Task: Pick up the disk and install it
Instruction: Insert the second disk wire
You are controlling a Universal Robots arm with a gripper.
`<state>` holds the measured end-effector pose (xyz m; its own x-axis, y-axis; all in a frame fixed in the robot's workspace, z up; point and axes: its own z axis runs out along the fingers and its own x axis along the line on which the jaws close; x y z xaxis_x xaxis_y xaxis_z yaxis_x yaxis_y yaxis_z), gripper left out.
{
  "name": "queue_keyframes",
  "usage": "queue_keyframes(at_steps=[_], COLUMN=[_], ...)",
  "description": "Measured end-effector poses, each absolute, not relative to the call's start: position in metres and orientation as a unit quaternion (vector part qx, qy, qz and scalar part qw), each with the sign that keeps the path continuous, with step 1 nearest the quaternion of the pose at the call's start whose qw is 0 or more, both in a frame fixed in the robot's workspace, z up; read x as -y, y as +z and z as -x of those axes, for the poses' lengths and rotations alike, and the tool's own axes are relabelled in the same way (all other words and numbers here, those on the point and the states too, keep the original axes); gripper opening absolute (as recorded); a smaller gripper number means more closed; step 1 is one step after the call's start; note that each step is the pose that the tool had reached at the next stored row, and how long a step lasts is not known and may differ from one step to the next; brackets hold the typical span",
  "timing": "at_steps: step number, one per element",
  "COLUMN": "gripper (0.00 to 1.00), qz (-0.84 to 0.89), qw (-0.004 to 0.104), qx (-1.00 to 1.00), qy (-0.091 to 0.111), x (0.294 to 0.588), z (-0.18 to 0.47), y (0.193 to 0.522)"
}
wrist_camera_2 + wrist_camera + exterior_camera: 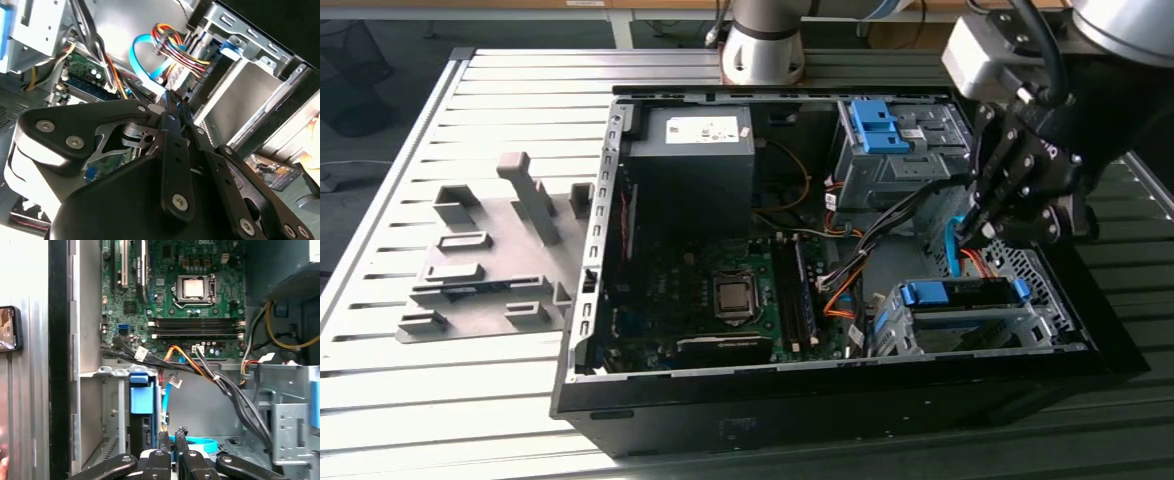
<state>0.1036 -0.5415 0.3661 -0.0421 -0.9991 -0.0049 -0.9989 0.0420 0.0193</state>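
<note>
The disk point(961, 294) sits in the lower drive cage point(897, 322) at the near right corner of the open computer case, its blue frame end facing up. In the first wrist view its blue frame point(140, 392) shows edge-on inside the cage. My gripper point(971, 238) hangs just above and behind that cage, among the cables. Its fingertips point(181, 434) are together, and I see a blue flat cable pinched between them. In the second wrist view the gripper point(171, 99) holds the blue flat cable point(142, 62) beside the cage's metal wall point(245, 100).
A bundle of black and orange cables point(854, 265) runs across the case beside the gripper. An upper cage holds a bare blue clip point(874, 125). A grey box point(694, 140) stands at the back and the motherboard point(720, 300) lies low. A grey fixture point(487, 265) rests on the table outside the case.
</note>
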Motion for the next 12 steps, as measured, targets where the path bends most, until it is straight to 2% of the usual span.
queue_keyframes(at_steps=[12], gripper=[0.16], qz=[-0.692], qw=[0.000], qx=[0.722], qy=[-0.013], x=[0.556], z=[-0.103], y=[0.348])
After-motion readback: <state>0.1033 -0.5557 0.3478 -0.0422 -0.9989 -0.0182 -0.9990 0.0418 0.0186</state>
